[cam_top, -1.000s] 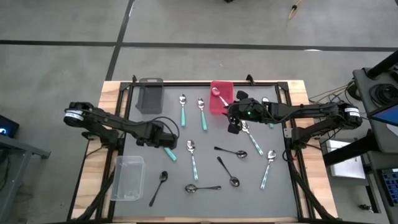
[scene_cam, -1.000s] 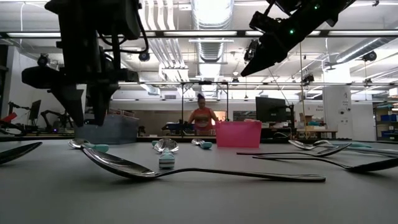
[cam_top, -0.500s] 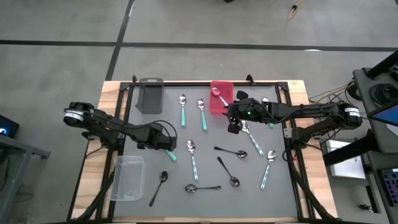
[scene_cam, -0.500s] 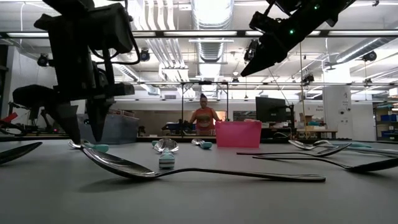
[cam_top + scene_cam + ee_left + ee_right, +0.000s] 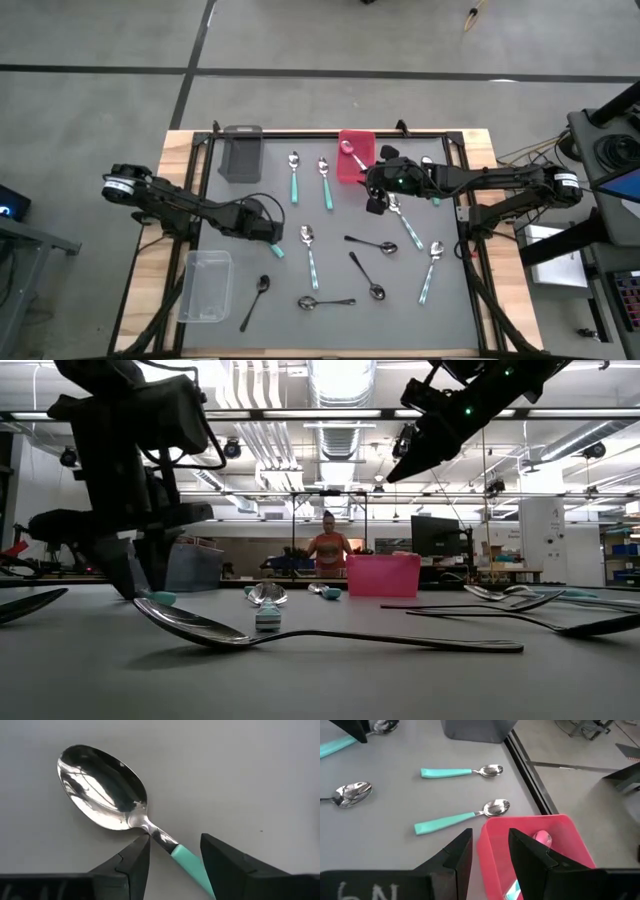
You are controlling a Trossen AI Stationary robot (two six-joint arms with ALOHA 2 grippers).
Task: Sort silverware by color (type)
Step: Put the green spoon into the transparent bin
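Note:
My left gripper (image 5: 269,236) is low on the grey mat, open, its fingers (image 5: 132,862) straddling the neck of a teal-handled spoon (image 5: 102,787) where the teal handle begins. The same spoon (image 5: 275,250) shows only its teal end in the high view. My right gripper (image 5: 375,197) hangs open and empty above the table next to the red bin (image 5: 357,168), which holds one spoon (image 5: 542,838). More teal-handled spoons (image 5: 294,176) and all-dark spoons (image 5: 370,243) lie scattered across the mat.
A grey bin (image 5: 240,152) stands at the back left and a clear bin (image 5: 205,285) at the front left. Two teal spoons (image 5: 465,820) lie between the grey and red bins. A person (image 5: 325,547) stands in the room far behind the table.
My left gripper has come down onto the mat, settling around the teal spoon's neck, its jaws narrowing a little. The right arm has not moved.

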